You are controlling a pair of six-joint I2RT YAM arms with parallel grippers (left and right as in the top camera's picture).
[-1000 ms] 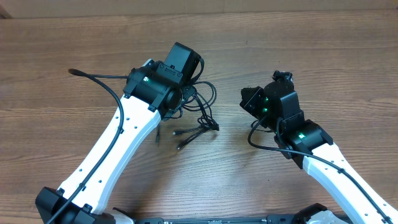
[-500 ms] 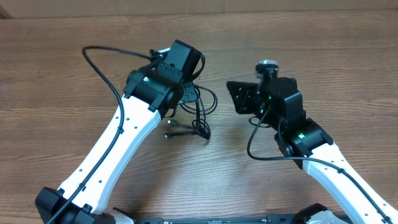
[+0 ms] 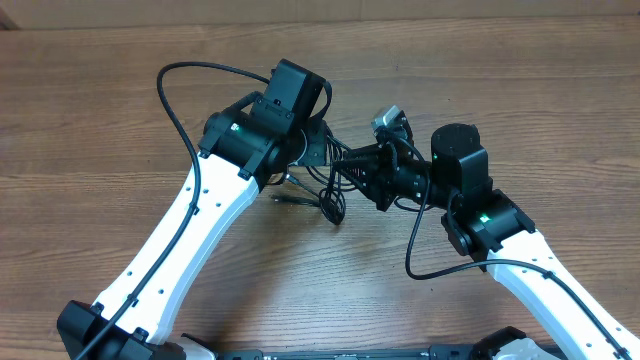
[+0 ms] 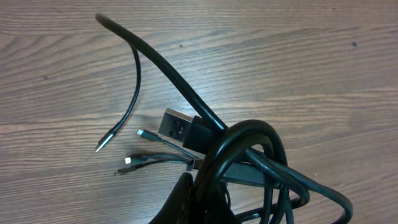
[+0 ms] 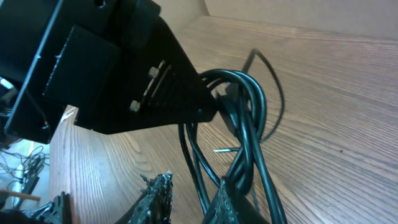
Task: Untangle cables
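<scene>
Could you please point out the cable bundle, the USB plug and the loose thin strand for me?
cable bundle [image 4: 252,127], left wrist view, top of its thick loop.
USB plug [image 4: 176,126], left wrist view, its open metal end.
loose thin strand [image 4: 138,87], left wrist view, mid-cord above the silvery tip.

Cables [image 3: 327,190]: we found them bundled near the middle of the surface [image 3: 100,120], between the two tools.
Left tool [image 3: 312,152]: it sat just left of and behind the bundle, touching it. We saw the loops hanging from it above the surface.
Right tool [image 3: 365,172]: it lay just right of the bundle, pointing left, with strands between its fingers [image 5: 155,190].
Loose plug ends [image 4: 140,158]: we saw them left of the loops, over the surface, just below a wider plug [image 4: 180,127].
</scene>
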